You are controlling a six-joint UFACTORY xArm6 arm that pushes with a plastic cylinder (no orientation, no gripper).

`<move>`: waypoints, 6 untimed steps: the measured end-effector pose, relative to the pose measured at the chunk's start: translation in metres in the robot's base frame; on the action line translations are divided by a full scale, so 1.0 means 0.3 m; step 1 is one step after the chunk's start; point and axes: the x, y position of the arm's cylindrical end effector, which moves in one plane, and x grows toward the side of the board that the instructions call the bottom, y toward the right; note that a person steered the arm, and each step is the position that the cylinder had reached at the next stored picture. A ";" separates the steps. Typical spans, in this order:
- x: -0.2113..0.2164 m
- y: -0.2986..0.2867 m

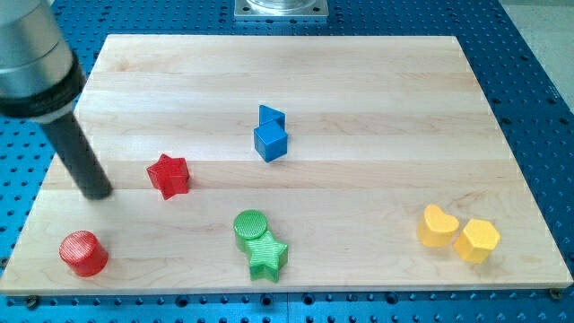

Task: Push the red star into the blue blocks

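Nearest, on the pale wooden table (377, 108), lie a red cylinder (83, 253) and a touching green cylinder (251, 225) and green star (266, 256). My tip (96, 192), no claw, stands just left of the red star (169, 175). Farther, the touching blue blocks (270, 134).

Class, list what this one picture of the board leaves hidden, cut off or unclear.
1. Arm above my tip: cut off by the view's top and left edges.
2. Rear blue block: partly hidden behind the blue cube, shape unclear.
3. Green star: whether the green cylinder touches or overlaps it is unclear.
4. Metal plate: cut off at the view's top.
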 end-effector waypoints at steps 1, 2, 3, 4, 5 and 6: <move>-0.047 0.129; -0.156 0.309; -0.129 0.345; -0.015 0.326; -0.011 0.491; -0.120 0.642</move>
